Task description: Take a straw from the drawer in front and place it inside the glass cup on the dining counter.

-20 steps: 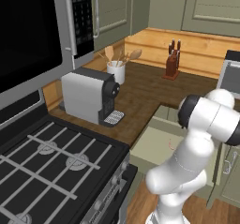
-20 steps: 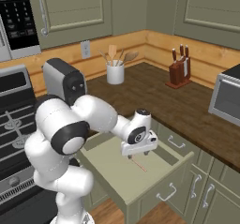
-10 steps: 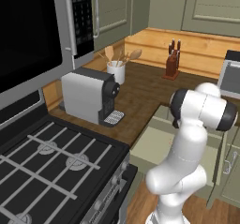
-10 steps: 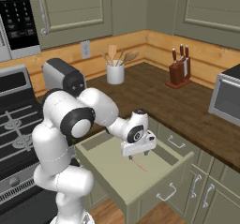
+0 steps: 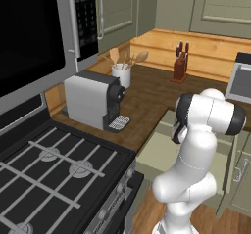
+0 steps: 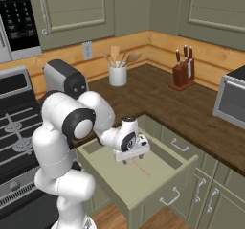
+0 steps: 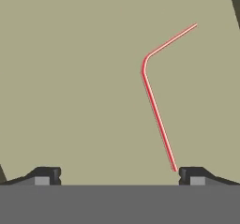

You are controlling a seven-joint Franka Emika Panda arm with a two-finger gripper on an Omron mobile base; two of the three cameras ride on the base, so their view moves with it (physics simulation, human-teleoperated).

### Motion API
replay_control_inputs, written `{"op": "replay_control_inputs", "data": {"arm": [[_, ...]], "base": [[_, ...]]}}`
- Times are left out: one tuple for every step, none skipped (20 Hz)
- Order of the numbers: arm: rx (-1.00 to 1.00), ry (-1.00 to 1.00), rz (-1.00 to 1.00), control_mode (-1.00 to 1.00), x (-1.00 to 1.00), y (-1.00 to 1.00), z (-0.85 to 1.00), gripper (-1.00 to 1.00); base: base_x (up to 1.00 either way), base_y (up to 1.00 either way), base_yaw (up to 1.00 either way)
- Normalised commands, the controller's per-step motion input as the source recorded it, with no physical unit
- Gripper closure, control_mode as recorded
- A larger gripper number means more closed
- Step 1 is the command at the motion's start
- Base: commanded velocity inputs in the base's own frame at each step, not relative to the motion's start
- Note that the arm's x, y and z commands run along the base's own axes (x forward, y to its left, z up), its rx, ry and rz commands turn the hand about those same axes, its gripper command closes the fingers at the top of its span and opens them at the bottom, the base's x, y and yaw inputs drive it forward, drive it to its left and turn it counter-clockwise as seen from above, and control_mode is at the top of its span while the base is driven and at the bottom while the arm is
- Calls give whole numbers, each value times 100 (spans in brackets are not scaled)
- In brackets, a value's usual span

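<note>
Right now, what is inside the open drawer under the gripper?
A single bent red straw lies flat on the pale floor of the drawer, below the open gripper. In the right base view, the hand covers part of the drawer floor.

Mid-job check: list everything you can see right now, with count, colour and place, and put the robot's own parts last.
straw: 1, pinkish-red, bent, lying on the drawer floor
drawer: 1, sage-green, beige inside, pulled open
coffee machine: 1, grey and black, on the worktop
utensil holder: 1, white, wooden utensils, worktop corner
knife block: 1, brown, back of the worktop
stove: 1, black, left of the worktop
tool: 1, dark tips, open, above the straw
</note>
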Motion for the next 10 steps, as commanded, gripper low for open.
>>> {"op": "replay_control_inputs", "data": {"arm": [[0, -18, -1, -100, 0, 0, -19, -100], [0, -19, 0, -100, 0, 0, -25, -100], [0, -18, 0, -100, 0, -10, -13, -100], [0, -15, 0, -100, 0, -26, -12, -100], [2, -4, 0, -100, 7, -30, -18, -100], [1, -6, 0, -100, 5, -20, -24, -100], [0, -4, 0, -100, 16, -11, -38, -100], [0, -4, 0, -100, 20, -6, -36, -100], [0, -1, 0, -100, 30, -4, -33, -100], [0, 0, 0, -100, 29, -9, -27, -100]], "base": [[0, 0, 0], [0, 0, 0], [0, 0, 0], [0, 0, 0], [0, 0, 0], [0, 0, 0], [0, 0, 0], [0, 0, 0], [0, 0, 0], [0, 0, 0]]}}
